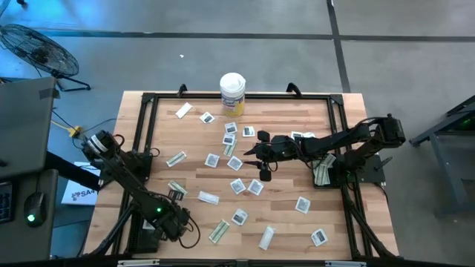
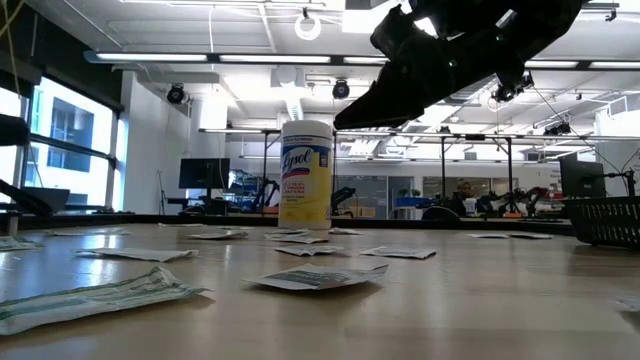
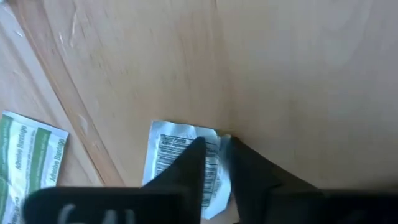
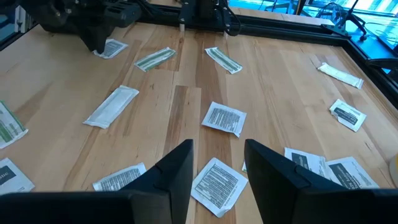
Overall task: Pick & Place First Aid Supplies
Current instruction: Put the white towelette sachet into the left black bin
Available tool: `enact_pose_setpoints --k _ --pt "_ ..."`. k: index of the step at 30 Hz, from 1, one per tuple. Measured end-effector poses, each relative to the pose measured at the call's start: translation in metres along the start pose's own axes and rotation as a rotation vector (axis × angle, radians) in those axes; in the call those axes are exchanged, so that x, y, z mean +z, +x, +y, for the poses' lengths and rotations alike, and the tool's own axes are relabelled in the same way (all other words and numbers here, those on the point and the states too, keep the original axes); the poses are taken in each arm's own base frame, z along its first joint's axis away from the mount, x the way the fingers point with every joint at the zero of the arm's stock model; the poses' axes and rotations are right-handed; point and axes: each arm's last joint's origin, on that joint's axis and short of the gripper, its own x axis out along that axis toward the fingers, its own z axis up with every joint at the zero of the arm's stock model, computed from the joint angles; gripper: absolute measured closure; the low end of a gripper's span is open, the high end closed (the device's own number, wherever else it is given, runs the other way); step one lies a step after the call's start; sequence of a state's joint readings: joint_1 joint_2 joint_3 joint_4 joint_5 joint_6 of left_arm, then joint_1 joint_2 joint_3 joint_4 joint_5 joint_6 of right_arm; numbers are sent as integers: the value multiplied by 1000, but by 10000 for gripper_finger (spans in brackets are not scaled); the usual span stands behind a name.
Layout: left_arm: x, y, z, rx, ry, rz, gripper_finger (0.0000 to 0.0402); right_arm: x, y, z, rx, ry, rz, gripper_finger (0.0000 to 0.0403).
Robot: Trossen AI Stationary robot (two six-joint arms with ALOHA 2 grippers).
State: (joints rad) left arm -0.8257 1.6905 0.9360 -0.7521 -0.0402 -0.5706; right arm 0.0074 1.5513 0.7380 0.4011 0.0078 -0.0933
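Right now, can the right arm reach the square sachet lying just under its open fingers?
Probably yes. The right gripper hangs open above the square sachet, and nothing lies over it. The left gripper works far away.

Roughly thirteen square white packets (image 1: 212,159) lie scattered over the table (image 1: 334,222), though a couple near the middle overlap and are hard to separate. With them are seven narrow oblong wrappers: three white wrappers (image 1: 208,197) and four pale-green wrappers (image 1: 176,159). A few more green ones sit heaped together at the right edge, too bunched to count. There is one white canister (image 1: 232,93) with a yellow label, and two dark robot arms (image 1: 349,137).
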Motion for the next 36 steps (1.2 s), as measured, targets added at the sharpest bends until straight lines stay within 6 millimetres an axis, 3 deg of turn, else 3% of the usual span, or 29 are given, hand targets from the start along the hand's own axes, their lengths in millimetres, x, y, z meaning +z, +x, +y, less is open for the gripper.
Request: enact_pose_setpoints --k 4,12,16,22,29,36 --pt "0 0 1 16 5 -7 392 0 0 0 0 0 0 265" --pt "3 -6 1 59 18 -22 399 0 0 0 0 0 0 265" --pt "15 -29 -5 66 -19 -29 400 0 0 0 0 0 0 265" --pt "24 -68 -16 19 -212 14 401 0 0 0 0 6 0 265" --pt "-7 -83 -51 -21 -463 162 401 -1 0 0 1 7 10 265" --pt "-47 -73 -77 102 -506 68 401 0 0 0 16 8 1 265"
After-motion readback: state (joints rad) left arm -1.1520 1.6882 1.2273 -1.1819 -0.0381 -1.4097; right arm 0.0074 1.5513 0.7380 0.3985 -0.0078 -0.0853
